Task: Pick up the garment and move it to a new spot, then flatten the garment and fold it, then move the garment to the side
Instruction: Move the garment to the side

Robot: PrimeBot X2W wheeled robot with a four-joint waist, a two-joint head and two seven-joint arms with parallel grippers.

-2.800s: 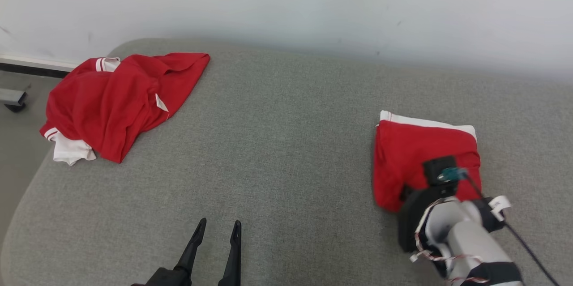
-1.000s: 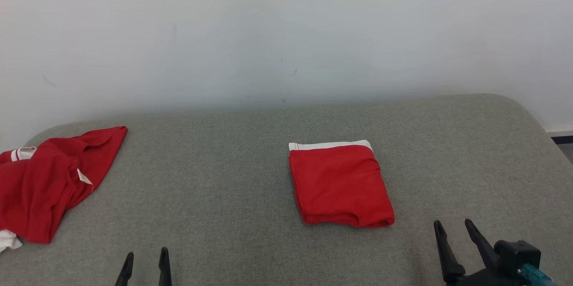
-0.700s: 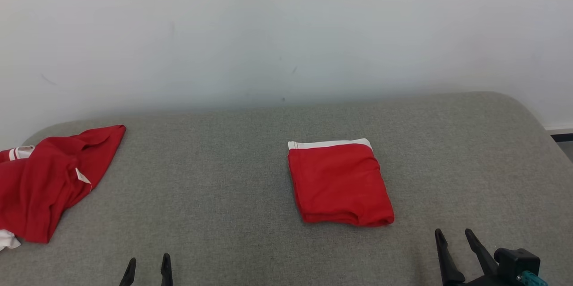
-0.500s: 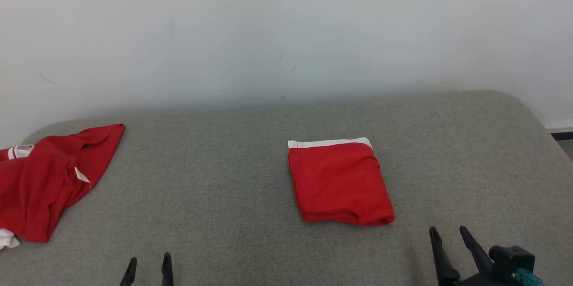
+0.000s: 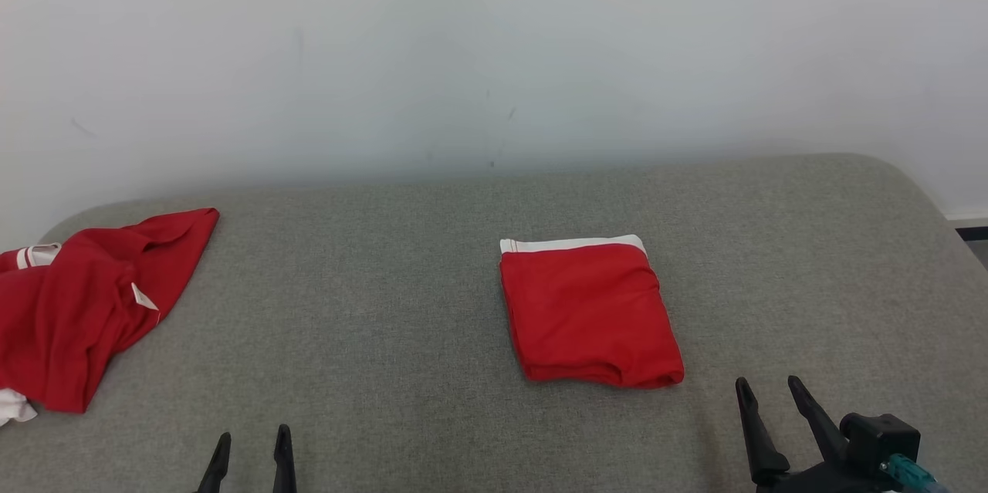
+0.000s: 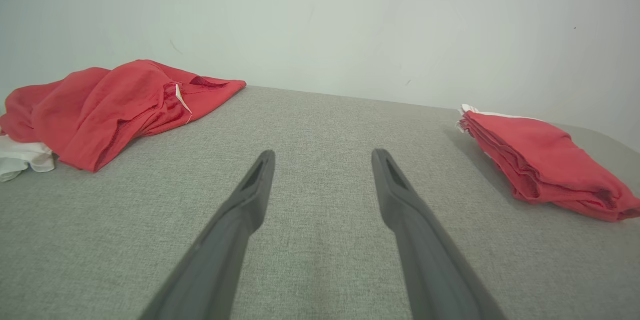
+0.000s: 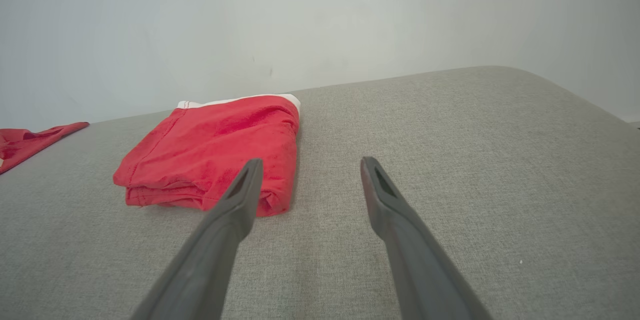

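A folded red garment (image 5: 590,312) with a white edge at its far side lies flat on the grey cushioned surface (image 5: 386,285), right of centre. My right gripper (image 5: 769,383) stands open just near and right of it, apart from the cloth, with nothing between its fingers. In the right wrist view the folded garment (image 7: 215,149) sits ahead-left of the open right gripper (image 7: 311,161). My left gripper (image 5: 253,433) is open and empty at the lower left. The left wrist view shows the open left gripper (image 6: 324,153) over bare cushion and the folded garment (image 6: 540,160) far right.
A crumpled red garment (image 5: 85,300) with white trim lies at the surface's far left edge, also seen as a red heap (image 6: 110,104) in the left wrist view. A pale wall (image 5: 494,53) runs behind. The surface rounds off at the right, with floor (image 5: 974,234) beyond.
Since the earliest frame the camera has turned right, and my right gripper has drawn back off the folded garment. Over the last second both grippers dipped slightly, then rose again; the garments lie still.
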